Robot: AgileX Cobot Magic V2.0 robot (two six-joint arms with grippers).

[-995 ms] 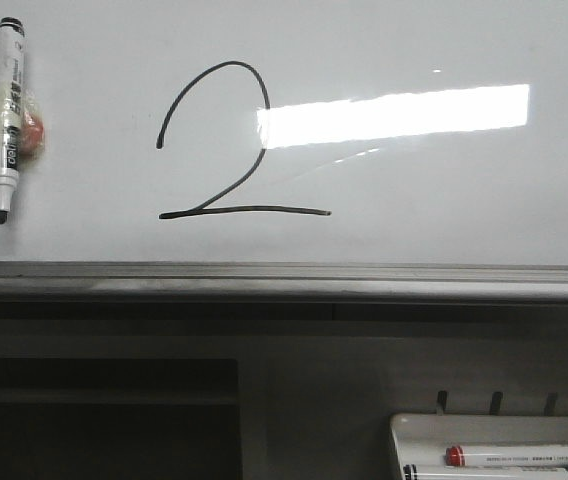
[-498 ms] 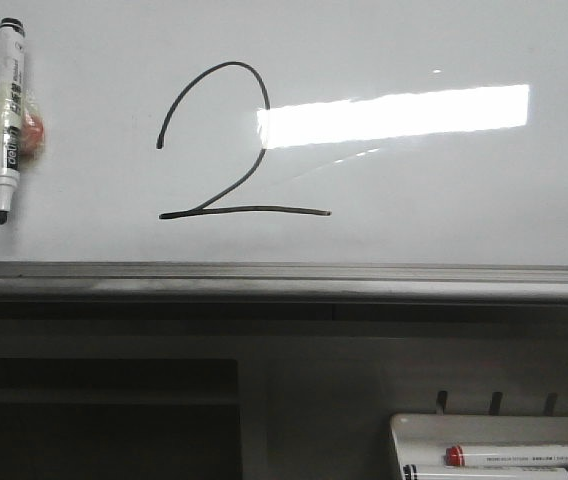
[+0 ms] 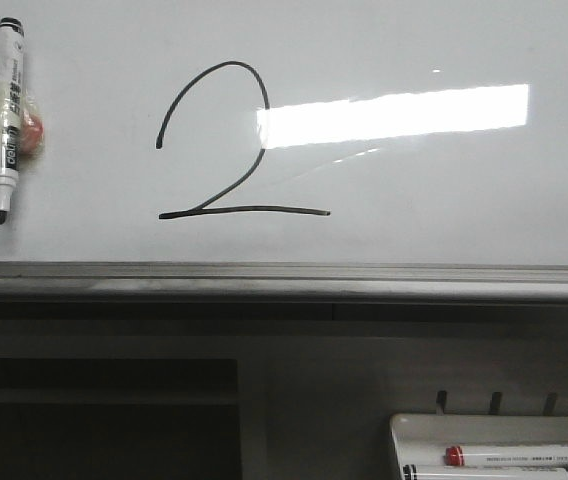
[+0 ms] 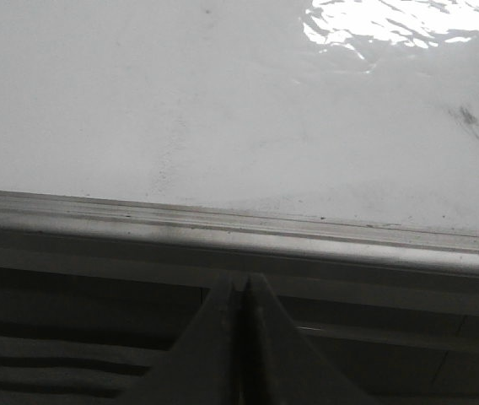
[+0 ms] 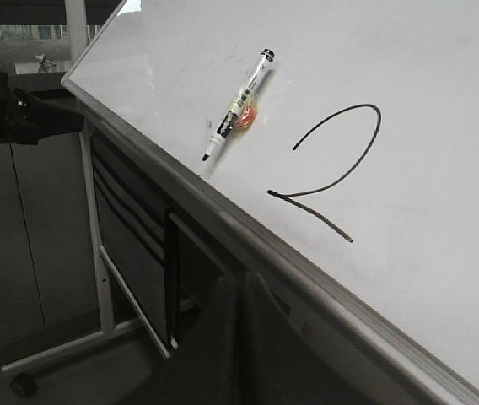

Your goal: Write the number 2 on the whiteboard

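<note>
A black number 2 (image 3: 226,150) is drawn on the whiteboard (image 3: 444,200), left of the bright light strip. It also shows in the right wrist view (image 5: 332,164) on the board (image 5: 442,126). A black-capped marker (image 3: 7,115) hangs on the board at the far left, tip down; it also shows in the right wrist view (image 5: 238,105). My left gripper (image 4: 241,285) is shut and empty, below the board's grey ledge (image 4: 223,232). My right gripper (image 5: 239,283) is shut and empty, below the ledge (image 5: 248,236). Neither gripper shows in the front view.
A small white tray (image 3: 499,450) with a red-capped pen (image 3: 524,455) sits at the lower right below the ledge (image 3: 284,280). The board's stand leg with a caster (image 5: 96,253) shows in the right wrist view, with dark cabinets behind.
</note>
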